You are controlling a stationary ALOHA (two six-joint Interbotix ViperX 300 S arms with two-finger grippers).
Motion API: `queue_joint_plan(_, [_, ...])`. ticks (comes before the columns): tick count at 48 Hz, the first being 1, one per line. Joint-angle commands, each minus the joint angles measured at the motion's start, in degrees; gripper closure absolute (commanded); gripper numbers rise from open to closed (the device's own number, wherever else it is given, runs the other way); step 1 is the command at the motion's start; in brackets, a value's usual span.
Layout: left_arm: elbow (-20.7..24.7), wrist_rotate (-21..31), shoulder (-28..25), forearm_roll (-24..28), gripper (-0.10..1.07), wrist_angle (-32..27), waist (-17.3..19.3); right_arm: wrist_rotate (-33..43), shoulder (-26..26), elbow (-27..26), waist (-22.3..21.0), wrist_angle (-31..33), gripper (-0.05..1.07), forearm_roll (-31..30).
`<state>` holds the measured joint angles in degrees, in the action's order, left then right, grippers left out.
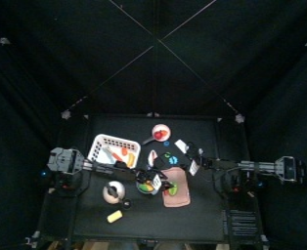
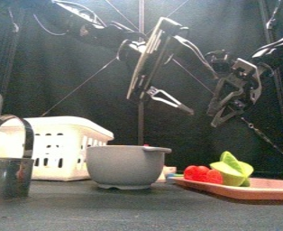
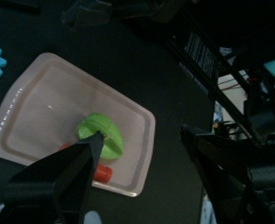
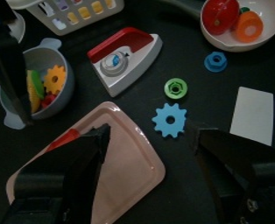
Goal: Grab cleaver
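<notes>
We see the left gripper (image 3: 146,179) and right gripper (image 4: 151,179) open and empty, the left above the pink tray (image 4: 126,162), the right behind it. We cannot pick out the cleaver for certain; a flat white slab (image 4: 255,115) lies near the blue gear (image 4: 171,120).

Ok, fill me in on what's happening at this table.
Both arms hang over the middle of the table and neither holds anything. The left gripper is open above the pink tray, which carries a green piece and a red piece. The right gripper is open over the table behind the tray, near a blue gear. I cannot pick out a cleaver, so the grab has not happened.
</notes>
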<state>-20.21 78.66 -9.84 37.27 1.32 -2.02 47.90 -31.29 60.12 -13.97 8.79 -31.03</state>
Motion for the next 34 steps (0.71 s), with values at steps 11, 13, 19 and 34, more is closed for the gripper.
queue_joint_plan(11, [-9.14, -4.83, 13.71, 4.66, -0.04, 0.09, 0.18, 0.09, 1.41, -1.14, -2.81, -0.62, 0.04, 0.97])
queue_joint_plan(13, [-10.46, -5.54, 14.85, 5.63, -0.04, 0.00, 0.18, 0.09, 1.58, -1.41, -3.08, -0.62, 0.04, 1.49])
queue_joint_plan(19, [-14.77, -7.91, 18.63, 9.14, -0.04, -0.26, 2.20, 0.18, 2.81, -3.16, -4.13, -1.23, 0.04, 3.52])
queue_joint_plan(34, [-22.15, -11.25, 26.98, 14.15, -0.04, -0.97, 21.62, 0.53, 7.65, -11.25, -11.25, 8.96, 0.04, 6.50])
